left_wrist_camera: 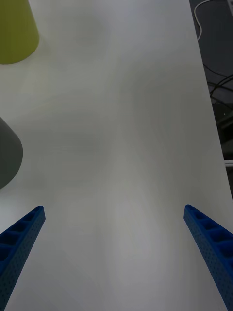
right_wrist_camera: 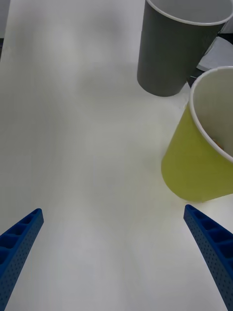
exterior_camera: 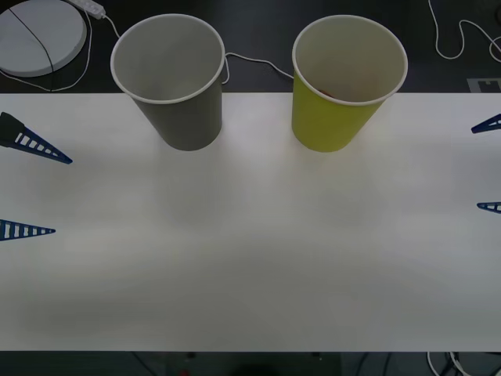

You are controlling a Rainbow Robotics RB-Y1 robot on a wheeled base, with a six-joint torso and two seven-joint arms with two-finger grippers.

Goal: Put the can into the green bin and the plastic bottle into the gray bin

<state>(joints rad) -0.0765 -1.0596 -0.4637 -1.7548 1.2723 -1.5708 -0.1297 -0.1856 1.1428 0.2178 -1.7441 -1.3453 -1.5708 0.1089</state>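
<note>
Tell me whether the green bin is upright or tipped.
Upright. The green bin stands on its base on the table, its open white rim facing up, beside the gray bin.

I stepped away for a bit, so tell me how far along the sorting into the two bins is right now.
Probably near the end. Something reddish shows just inside the green bin, likely the can, though I can't confirm it. The gray bin's contents can't be seen. Both bins stand upright at the table's far edge. The left gripper and right gripper sit at the table's sides, fingers open, holding nothing.
</note>
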